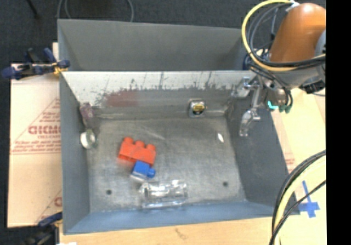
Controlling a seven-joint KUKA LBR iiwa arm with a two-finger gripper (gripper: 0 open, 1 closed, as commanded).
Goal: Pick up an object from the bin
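I have the gripper (248, 119) hanging at the back right corner of the grey metal bin (258, 167), and I see nothing in it. I cannot tell whether it is open or closed. The sloped walls probably funnel things onto the floor. There an orange plastic building brick (136, 151) lies left of the middle and well apart from the gripper. A small blue brick (143, 170) touches it, with a clear plastic piece (163, 192) nearer the front. The orange brick looks the easiest pick.

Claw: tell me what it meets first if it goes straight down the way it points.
Most likely bare bin floor beside the right wall, though depth is unclear. The claw hangs near the far right corner; the orange block lies well to its left.
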